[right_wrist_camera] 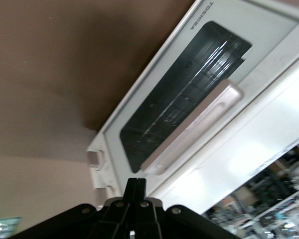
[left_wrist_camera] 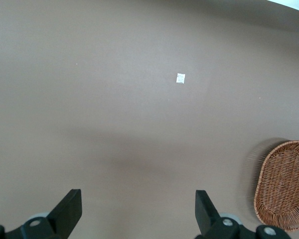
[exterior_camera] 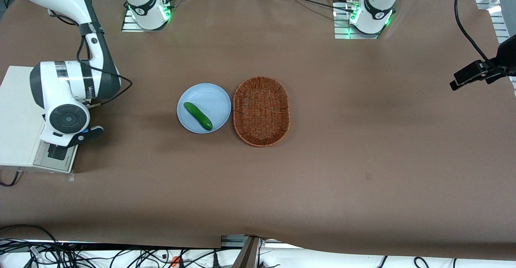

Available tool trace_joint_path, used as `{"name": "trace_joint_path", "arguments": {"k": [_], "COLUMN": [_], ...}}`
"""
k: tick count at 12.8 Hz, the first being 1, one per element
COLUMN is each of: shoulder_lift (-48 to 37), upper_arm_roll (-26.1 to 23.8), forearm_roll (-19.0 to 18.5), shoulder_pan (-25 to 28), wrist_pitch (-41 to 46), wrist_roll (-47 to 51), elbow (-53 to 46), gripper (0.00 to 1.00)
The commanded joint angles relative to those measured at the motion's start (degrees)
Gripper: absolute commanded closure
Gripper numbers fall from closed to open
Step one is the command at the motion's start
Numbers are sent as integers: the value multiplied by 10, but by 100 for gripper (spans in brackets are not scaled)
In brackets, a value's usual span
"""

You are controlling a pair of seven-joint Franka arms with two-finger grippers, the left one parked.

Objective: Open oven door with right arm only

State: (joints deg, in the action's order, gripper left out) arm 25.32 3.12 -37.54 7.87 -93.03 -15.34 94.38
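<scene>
1. The toaster oven (exterior_camera: pixel 18 115) is seen at the working arm's end of the brown table (exterior_camera: pixel 322 179), with its cream-white top turned up toward the front camera.
2. The oven door (right_wrist_camera: pixel 189 94) is shown in the right wrist view as closed, its dark glass window framed in pale metal and its silver bar handle (right_wrist_camera: pixel 192 127) running along the window's edge.
3. The right arm (exterior_camera: pixel 68 94) is bent down over the oven, and much of the oven's front is covered by it in the front view.
4. The gripper (right_wrist_camera: pixel 135 191) is held just in front of the door, close to one end of the handle but apart from it.
5. Its fingers (right_wrist_camera: pixel 134 186) are pressed together, with nothing held between them.
6. Near the middle of the table, a green cucumber (exterior_camera: pixel 198 116) is laid on a light blue plate (exterior_camera: pixel 213 98), and a wicker basket (exterior_camera: pixel 261 111) is set just beside the plate.
</scene>
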Motion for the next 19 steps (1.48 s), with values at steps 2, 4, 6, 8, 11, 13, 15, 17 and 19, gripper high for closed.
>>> {"name": "trace_joint_path", "arguments": {"k": [2, 4, 6, 8, 11, 13, 15, 17, 19], "shoulder_lift": [-1, -1, -2, -3, -3, -1, 3, 3, 7], "upper_arm_roll": [1, 3, 20, 38, 41, 41, 41, 41, 41], "forearm_roll": [-62, -68, -79, -79, -79, -79, -78, -76, -72], "shoulder_pan": [-4, -9, -10, -10, -11, -11, -11, -14, -14], "wrist_pitch": [-45, -58, -83, -102, -106, -109, -114, -118, -119], "wrist_roll": [-44, -48, -67, -93, -97, -97, -96, -96, -94], "elbow": [26, 34, 43, 49, 51, 50, 50, 51, 51], "gripper": [100, 100, 100, 100, 100, 100, 100, 100, 100]}}
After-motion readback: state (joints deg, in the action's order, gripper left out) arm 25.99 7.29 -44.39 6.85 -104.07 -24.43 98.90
